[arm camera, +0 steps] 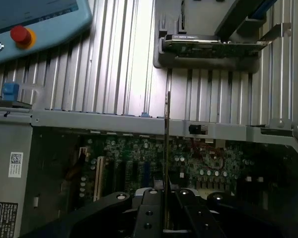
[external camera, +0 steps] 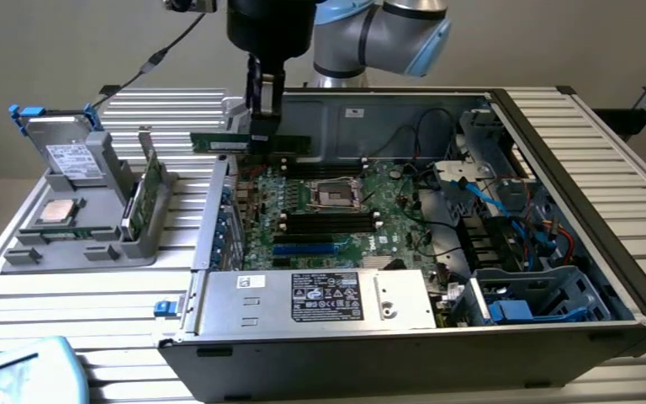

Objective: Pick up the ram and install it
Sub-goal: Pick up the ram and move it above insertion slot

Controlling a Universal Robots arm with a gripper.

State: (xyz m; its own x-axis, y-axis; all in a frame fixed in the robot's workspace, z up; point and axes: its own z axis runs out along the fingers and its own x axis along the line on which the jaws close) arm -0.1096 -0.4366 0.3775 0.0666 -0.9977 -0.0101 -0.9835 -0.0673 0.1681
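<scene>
The ram (external camera: 219,143) is a thin green stick held level in the air, above the back left edge of the open computer case (external camera: 592,252). My gripper (external camera: 262,136) hangs straight down from the arm and is shut on the ram. In the wrist view the ram (arm camera: 168,148) appears edge-on as a thin dark line running out from between the black fingers (arm camera: 148,213), over the case wall and the green motherboard (arm camera: 208,163). The motherboard's dark memory slots (external camera: 329,220) lie below and toward the exterior view's right of the stick.
A grey holder (external camera: 31,252) at the exterior view's left carries a silver hard drive with blue tabs (external camera: 71,156), a square processor chip (external camera: 56,210) and an upright green card (external camera: 144,198). A power supply (external camera: 312,299) fills the case front. A teach pendant (arm camera: 35,25) lies on the ribbed table.
</scene>
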